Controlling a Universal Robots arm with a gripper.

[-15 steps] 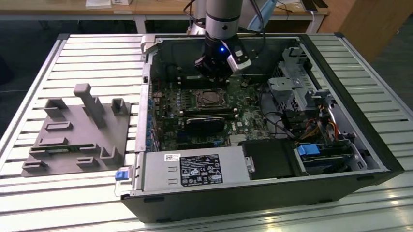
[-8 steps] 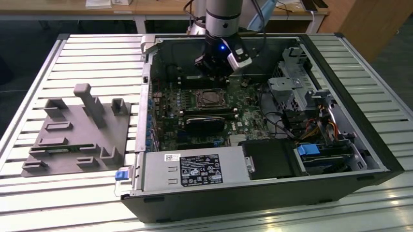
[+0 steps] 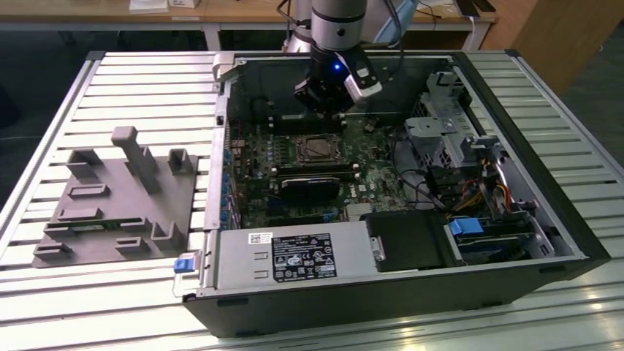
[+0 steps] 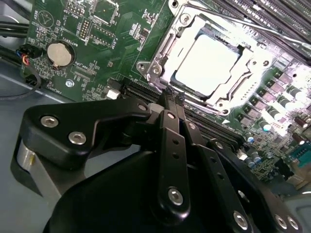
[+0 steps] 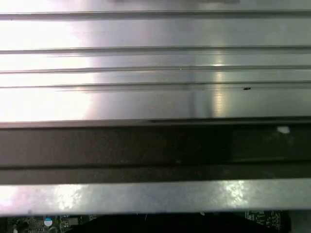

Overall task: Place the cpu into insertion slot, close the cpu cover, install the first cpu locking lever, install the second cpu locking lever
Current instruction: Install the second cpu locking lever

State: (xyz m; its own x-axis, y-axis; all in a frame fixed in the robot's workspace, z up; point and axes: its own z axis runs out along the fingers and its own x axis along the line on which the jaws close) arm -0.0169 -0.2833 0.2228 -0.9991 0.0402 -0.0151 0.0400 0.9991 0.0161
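The cpu (image 4: 209, 63) lies flat in the insertion slot (image 4: 146, 68), its silver top glaring under the light. The cpu cover (image 4: 243, 83) lies down around it, framing the chip in its square window. My gripper (image 4: 172, 95) hangs just above the green board beside the socket's edge. Its two black fingers are pressed together, shut, with nothing between them. In the exterior view the gripper (image 3: 326, 111) is inside the open computer case, just behind the insertion slot (image 3: 317, 148). I cannot tell how the locking levers stand.
Long black memory slots (image 4: 218, 124) run beside the socket under my fingers. A coin battery (image 4: 60, 53) sits on the board. A black card (image 3: 310, 183), cables, drive cages (image 3: 439, 135) and a power supply (image 3: 292, 256) fill the case. A grey fixture block (image 3: 117, 197) rests on the slatted table.
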